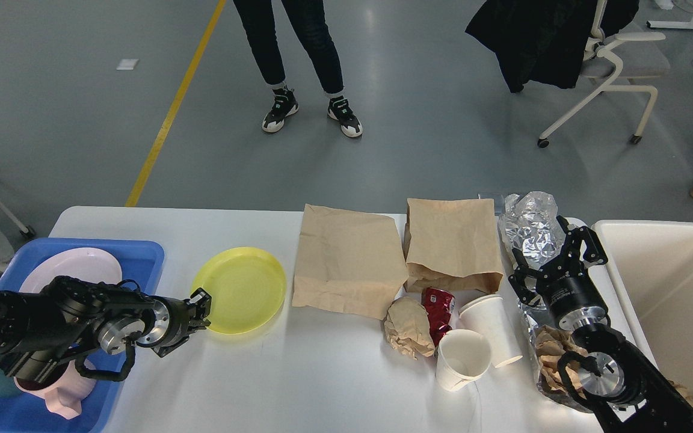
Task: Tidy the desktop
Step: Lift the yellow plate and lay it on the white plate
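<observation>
A blue tray sits at the far left of the desktop, holding a pale pink plate and a pink mug. The left gripper touches the near-left rim of a yellow plate; I cannot tell how far its fingers are parted. Next come two flat brown paper bags, side by side. In front lie a crumpled paper ball, a crushed red can and two white paper cups, empty as far as visible. The right gripper is spread wide over crumpled foil. A cream bin stands at the far right, some crumpled brown paper visible inside. The white desktop fills the lower view, its long axis running left to right.
</observation>
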Controlling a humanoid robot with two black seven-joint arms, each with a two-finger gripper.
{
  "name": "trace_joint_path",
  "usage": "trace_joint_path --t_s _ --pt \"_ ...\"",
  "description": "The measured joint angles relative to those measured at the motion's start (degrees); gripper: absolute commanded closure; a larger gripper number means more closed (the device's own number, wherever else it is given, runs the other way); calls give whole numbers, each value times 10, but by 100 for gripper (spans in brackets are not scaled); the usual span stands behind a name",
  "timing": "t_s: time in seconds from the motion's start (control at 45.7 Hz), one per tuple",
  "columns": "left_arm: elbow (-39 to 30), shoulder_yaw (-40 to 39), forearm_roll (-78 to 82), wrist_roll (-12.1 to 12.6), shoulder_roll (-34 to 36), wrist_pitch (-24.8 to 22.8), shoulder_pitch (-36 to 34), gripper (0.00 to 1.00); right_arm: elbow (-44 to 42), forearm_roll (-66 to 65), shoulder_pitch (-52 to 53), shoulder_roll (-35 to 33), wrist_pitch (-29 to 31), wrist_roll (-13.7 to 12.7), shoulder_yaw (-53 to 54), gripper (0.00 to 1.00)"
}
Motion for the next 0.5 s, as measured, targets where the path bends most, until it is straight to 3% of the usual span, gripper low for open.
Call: trace_joint_path --t_s 0.109,0.285,0.394,0.504 --pt "-72 46 -4 31 36 -6 -69 100 0 0 0 0 0 0 0 0" --pt "-259 190 -6 46 96 -25 -307 100 0 0 0 0 0 0 0 0" --pt "-346 276 -34 45 114 -85 -476 100 0 0 0 0 0 0 0 0" --pt "-391 344 -78 44 107 -154 -605 100 0 0 0 0 0 0 0 0"
